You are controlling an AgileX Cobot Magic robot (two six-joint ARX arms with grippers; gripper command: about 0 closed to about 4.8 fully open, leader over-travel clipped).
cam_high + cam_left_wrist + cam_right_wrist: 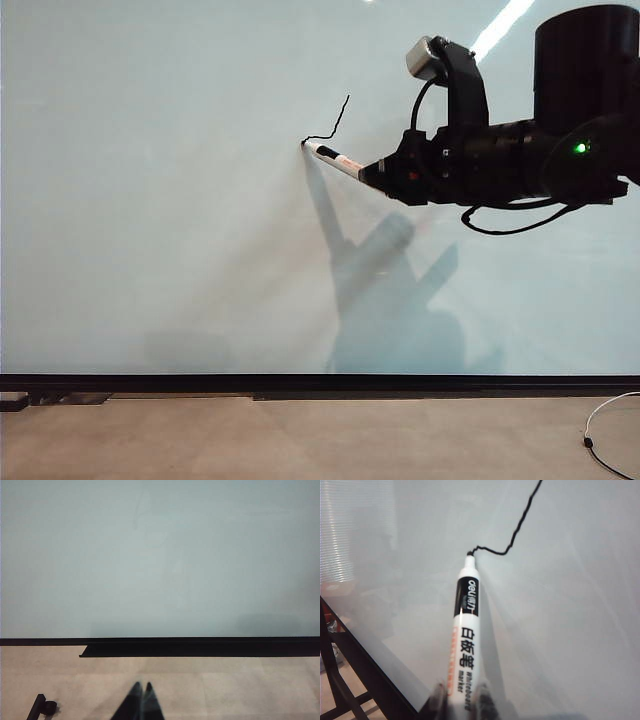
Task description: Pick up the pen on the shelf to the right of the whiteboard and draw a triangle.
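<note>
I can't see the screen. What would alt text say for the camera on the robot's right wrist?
The right claw grips a white pen, its black tip pressed to a pale whiteboard at the end of a wobbly black line, the start of a triangle. The line runs away from the tip, bends, then climbs out of the frame.

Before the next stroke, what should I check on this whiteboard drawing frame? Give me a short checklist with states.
1. Right gripper shut on the pen: ok.
2. Pen tip against the whiteboard, at the line's end: ok.
3. Triangle complete: not ok, only one wobbly stroke with a bend.
4. Left gripper shut, low before the board, away from the drawing: ok.
5. Ink flowing evenly: cannot tell.
</note>
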